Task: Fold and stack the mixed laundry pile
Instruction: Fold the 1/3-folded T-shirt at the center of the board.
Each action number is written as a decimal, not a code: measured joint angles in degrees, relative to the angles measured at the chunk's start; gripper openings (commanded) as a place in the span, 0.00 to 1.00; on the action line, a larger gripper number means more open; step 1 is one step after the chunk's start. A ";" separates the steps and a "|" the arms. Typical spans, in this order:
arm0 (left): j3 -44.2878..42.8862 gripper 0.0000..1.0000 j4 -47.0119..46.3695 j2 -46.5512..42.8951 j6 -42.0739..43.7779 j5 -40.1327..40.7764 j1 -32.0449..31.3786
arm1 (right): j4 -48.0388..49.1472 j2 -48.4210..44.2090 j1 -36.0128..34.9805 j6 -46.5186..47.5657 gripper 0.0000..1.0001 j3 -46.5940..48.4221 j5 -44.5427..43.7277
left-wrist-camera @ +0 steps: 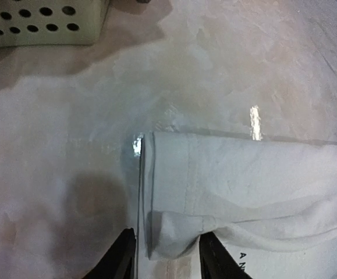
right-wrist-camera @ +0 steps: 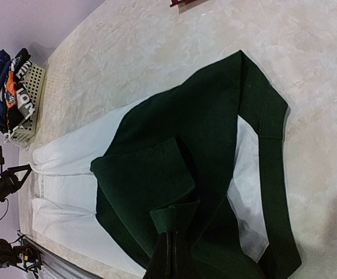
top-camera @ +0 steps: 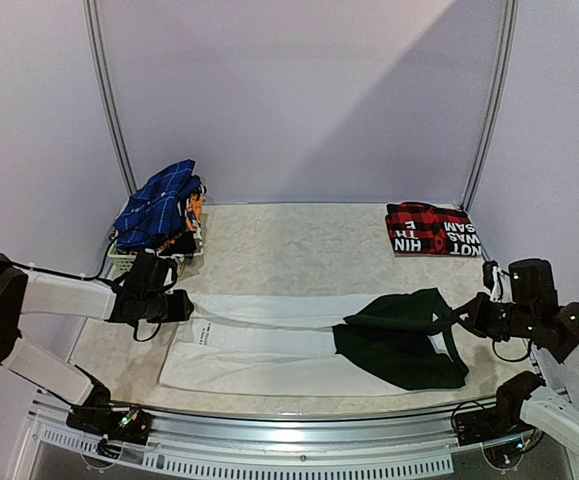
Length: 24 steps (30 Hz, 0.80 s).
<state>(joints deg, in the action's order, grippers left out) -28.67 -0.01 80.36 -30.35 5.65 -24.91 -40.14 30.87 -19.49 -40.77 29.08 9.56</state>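
Observation:
A white T-shirt [top-camera: 269, 345] with dark green parts [top-camera: 399, 335] lies spread across the front of the table. My left gripper [top-camera: 181, 305] is at its left edge. In the left wrist view the gripper [left-wrist-camera: 168, 233] has a raised fold of the white cloth [left-wrist-camera: 244, 174] between its fingers. My right gripper [top-camera: 466, 315] is at the shirt's right end. In the right wrist view the gripper [right-wrist-camera: 168, 235] is shut on a folded bit of the green cloth [right-wrist-camera: 203, 116]. A folded red-and-black plaid shirt [top-camera: 431, 230] lies at the back right. A blue checked cloth [top-camera: 159, 205] is heaped at the back left.
The blue cloth and other garments sit on a small white plastic basket [top-camera: 129, 258], just behind my left gripper; its perforated wall shows in the left wrist view [left-wrist-camera: 46, 23]. Purple walls close the back and sides. A metal rail runs along the table's front edge [top-camera: 289, 425].

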 measured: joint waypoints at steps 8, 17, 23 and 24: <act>5.86 0.49 -0.11 -14.91 -3.63 5.38 -0.09 | -1.44 -2.05 -0.02 -1.66 0.00 -3.17 -0.26; 5.51 0.43 1.25 -24.17 -3.63 9.57 -0.11 | -2.23 -3.87 -0.02 -2.49 0.00 -3.39 -1.88; 0.83 0.40 0.28 -13.97 -0.92 4.92 -1.73 | -0.52 -2.58 -0.02 -2.47 0.04 -3.43 -1.68; 0.17 0.40 -0.15 -12.28 -0.72 4.13 -2.16 | -0.04 -2.27 -0.02 -2.47 0.06 -3.52 -1.53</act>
<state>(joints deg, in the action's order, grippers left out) -28.49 -0.16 68.07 -31.07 9.78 -27.07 -40.18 28.60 -19.51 -43.24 25.56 8.03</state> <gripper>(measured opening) 0.412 0.019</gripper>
